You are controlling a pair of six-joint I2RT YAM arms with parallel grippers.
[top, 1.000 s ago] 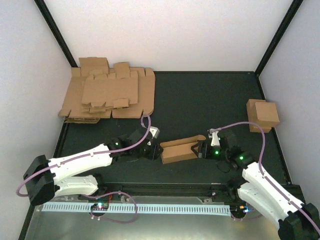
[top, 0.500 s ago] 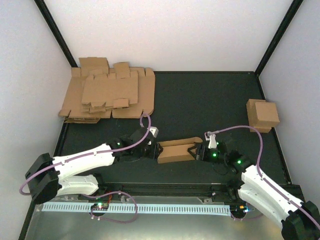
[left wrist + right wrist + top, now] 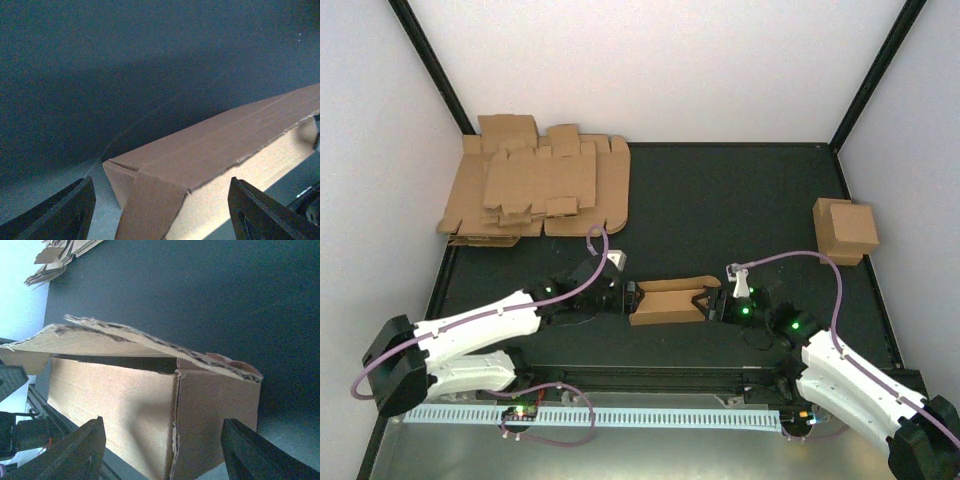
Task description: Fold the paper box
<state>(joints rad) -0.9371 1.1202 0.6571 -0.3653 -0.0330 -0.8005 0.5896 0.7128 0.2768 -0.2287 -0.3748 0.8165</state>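
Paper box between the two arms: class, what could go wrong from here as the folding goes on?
1. The left tool stands open around one end of the paper box without gripping it, so a push from the right tool at the other end could slide the box instead of folding it.
2. The lid flap hangs half open with a ragged edge; it may crumple or spring back rather than tuck in.

Dark table (image 3: 720, 200), white walls (image 3: 650, 70), black corner posts (image 3: 430, 60).
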